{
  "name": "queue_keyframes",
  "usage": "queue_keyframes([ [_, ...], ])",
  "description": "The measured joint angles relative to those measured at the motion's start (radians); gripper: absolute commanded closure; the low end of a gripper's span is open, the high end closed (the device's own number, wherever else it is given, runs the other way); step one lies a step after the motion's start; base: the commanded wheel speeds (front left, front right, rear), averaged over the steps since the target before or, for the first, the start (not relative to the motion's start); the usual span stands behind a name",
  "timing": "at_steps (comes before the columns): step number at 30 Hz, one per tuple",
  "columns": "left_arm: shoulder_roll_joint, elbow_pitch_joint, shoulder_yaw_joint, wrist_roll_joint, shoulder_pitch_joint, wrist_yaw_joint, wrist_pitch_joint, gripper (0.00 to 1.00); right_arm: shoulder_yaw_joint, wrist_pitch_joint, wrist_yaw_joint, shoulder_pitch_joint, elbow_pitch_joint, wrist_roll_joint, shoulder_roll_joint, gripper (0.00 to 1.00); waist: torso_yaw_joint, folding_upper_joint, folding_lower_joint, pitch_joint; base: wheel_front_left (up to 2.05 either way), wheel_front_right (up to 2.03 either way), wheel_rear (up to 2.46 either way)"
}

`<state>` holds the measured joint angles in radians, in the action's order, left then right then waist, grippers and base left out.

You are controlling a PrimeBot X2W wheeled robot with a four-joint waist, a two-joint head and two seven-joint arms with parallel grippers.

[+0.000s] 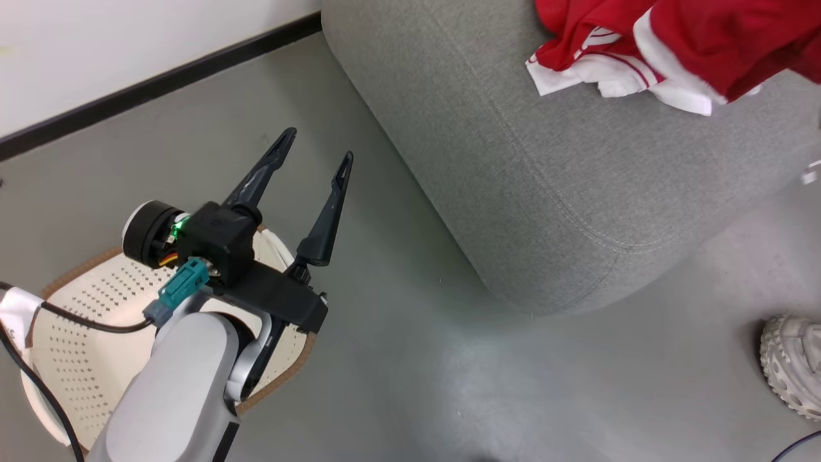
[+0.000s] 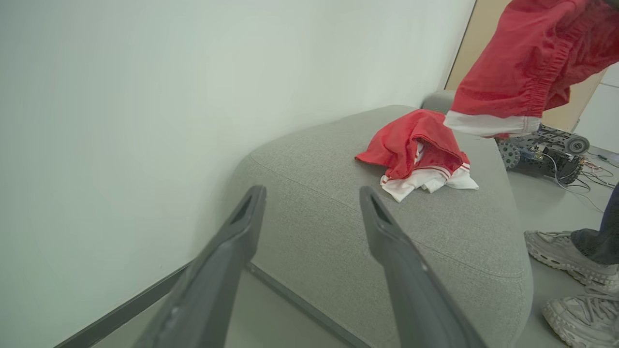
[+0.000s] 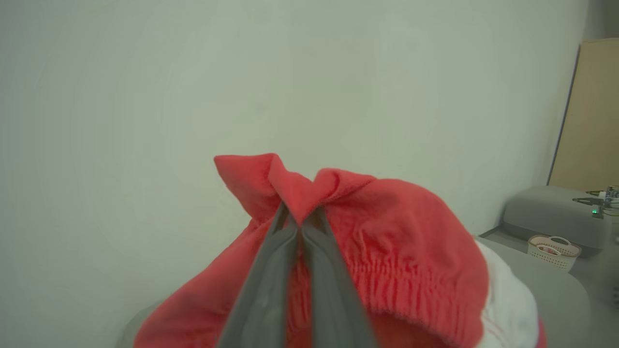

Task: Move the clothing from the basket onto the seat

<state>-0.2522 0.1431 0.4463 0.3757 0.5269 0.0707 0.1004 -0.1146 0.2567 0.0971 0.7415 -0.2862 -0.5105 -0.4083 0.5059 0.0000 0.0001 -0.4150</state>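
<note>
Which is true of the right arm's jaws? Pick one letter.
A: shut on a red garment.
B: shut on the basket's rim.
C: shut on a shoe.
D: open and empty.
A: the right gripper has its jaws pinched shut on a fold of the red garment, held above the seat.

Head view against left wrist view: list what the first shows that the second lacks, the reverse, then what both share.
Head view, not left wrist: the cream perforated basket. Left wrist, not head: a wheeled machine and a tan board. Both: the grey sofa, red clothing lying on it, another red garment hanging above, the open left gripper, a person's shoe.
</note>
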Motion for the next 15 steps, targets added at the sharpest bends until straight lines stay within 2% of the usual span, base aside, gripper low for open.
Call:
queue_keyframes([
  [15, -0.034, -0.047, 0.01, -0.008, 0.028, 0.002, -0.043, 0.0, 0.129, 0.0, 0.008, 0.074, -0.051, -0.007, -0.059, 1.0, -0.04, 0.0001, 0.0001, -0.127, 0.0, 0.0, 0.0],
])
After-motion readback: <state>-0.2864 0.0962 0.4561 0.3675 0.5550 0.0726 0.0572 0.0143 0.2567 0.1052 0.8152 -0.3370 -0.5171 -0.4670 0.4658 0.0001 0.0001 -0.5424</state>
